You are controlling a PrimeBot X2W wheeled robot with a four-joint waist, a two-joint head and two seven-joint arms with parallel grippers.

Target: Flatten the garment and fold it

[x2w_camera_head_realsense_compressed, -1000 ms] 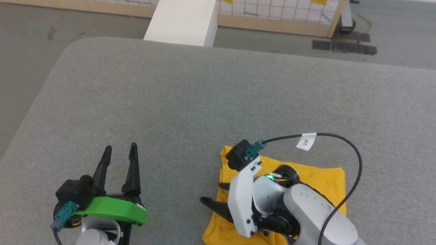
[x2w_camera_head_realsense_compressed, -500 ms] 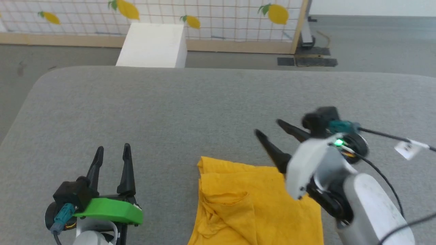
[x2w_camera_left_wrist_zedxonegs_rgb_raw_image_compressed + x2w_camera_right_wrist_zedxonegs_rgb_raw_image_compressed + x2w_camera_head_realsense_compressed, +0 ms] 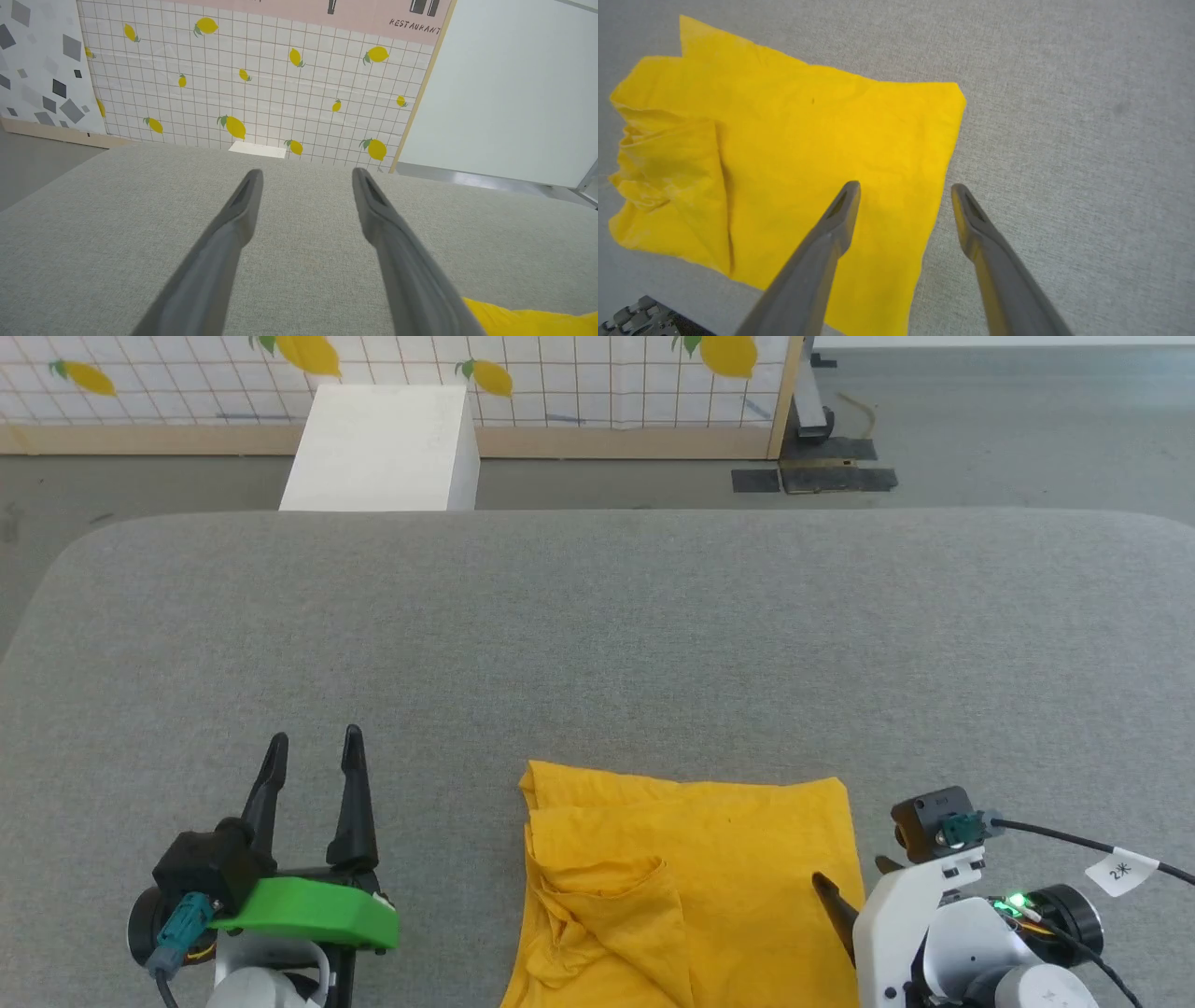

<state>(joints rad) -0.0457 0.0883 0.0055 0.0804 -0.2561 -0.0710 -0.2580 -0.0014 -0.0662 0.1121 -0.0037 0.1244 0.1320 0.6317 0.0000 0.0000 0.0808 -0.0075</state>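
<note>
The right claw [image 3: 854, 885] hangs spread and empty at the near right, straddling the right edge of the mustard-yellow soft cloth t-shirt [image 3: 691, 877]: one finger over cloth, the other over the grey fabric-topped desk [image 3: 597, 635]. The shirt lies folded in a rough rectangle, rumpled on its left. The left claw [image 3: 315, 737], spread too, sits well to its left, same as before. A second ago the right claw reached across the shirt; now it's pulled back.

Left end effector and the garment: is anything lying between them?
Nothing. In the head view the stretch of grey surface between the left end effector and the garment is bare.
</note>
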